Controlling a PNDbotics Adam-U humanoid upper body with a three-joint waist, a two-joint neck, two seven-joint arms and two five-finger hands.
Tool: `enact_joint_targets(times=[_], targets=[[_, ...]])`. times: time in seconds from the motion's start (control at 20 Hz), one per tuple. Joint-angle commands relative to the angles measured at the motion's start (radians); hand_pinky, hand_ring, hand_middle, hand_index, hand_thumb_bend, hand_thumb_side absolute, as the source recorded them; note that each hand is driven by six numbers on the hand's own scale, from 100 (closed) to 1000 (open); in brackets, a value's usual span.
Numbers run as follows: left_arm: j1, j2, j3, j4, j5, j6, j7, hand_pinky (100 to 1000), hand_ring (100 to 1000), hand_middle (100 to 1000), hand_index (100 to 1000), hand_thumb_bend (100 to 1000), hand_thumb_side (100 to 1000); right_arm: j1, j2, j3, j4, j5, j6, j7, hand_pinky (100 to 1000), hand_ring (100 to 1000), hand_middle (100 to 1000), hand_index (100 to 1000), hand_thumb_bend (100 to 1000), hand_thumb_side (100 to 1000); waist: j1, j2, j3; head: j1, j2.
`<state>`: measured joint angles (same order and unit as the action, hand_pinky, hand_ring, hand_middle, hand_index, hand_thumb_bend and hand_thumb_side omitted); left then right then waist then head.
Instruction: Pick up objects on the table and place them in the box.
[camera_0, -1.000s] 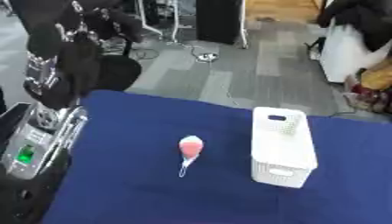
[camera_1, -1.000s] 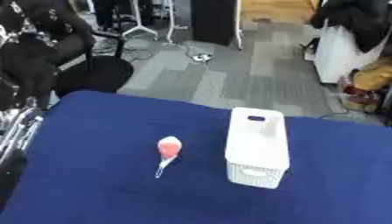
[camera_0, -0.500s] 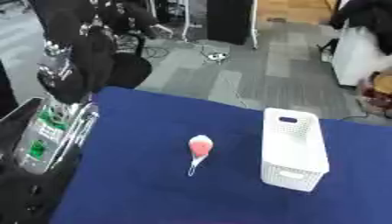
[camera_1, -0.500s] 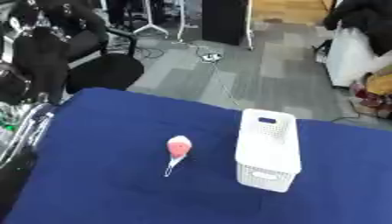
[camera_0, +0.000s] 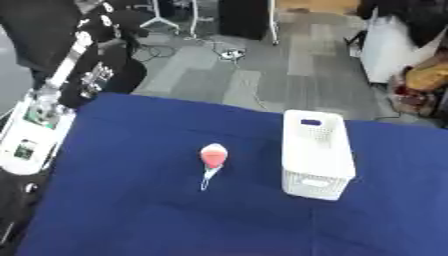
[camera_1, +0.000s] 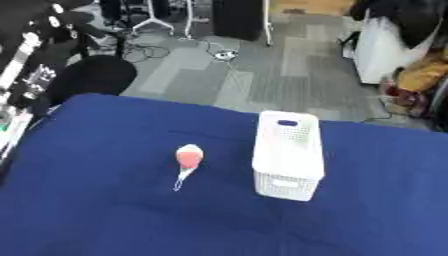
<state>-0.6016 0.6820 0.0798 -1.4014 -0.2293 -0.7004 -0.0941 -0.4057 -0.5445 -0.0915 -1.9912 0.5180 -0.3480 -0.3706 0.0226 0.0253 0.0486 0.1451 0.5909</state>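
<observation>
Far left edge of the left eye view there's a silver/white bit of the robot's left arm (camera_0: 31, 132) w/ a small green patch on it, hanging over the edge of the blue table (camera_0: 131, 210). Can make out the left hand itself at upper left, the silver fingers fairly open, holding nothing. Right hand isn't anywhere in the pics. Moving right, roughly mid-table, there's a small pink/red rounded object (camera_0: 213, 155) w/ a thin pale tail or handle trailing toward the near edge, lying flat on the cloth w/ nothing touching it. Right of that, close by but apart, the white box (camera_0: 317, 150), a perforated basket w/ a handle slot at its far end, long side running away from the camera. Can't see what's inside tbh. Behind the table it's grey floor, cables, black stuff at upper left.
</observation>
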Motion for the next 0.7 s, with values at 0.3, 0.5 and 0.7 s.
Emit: enact_joint_targets(times=[0.3,0.5,0.7], targets=[[-0.159,0.14,-0.087,0.427,-0.325,-0.204,0.033,666,745,839,819,227,963,-0.025,-0.025,-0.006,-0.009,-0.031,0.066,-0.04,256,438,459,1000,183,1000,0.008,-0.014,-0.019,0.023,-0.018],[-0.224,0.126,-0.139,0.499,-0.513,-0.206,0.066,769,793,855,825,294,960,-0.026,-0.027,-0.001,-0.009,-0.037,0.063,-0.036,254,437,459,1000,178,1000,0.01,-0.014,-0.023,0.017,-0.037],[-0.283,0.096,-0.24,0.539,-0.711,-0.207,0.113,852,826,856,829,319,978,-0.03,-0.027,0.002,-0.009,-0.046,0.064,-0.03,252,437,460,1000,178,1000,0.014,-0.014,-0.029,-0.007,-0.089]])
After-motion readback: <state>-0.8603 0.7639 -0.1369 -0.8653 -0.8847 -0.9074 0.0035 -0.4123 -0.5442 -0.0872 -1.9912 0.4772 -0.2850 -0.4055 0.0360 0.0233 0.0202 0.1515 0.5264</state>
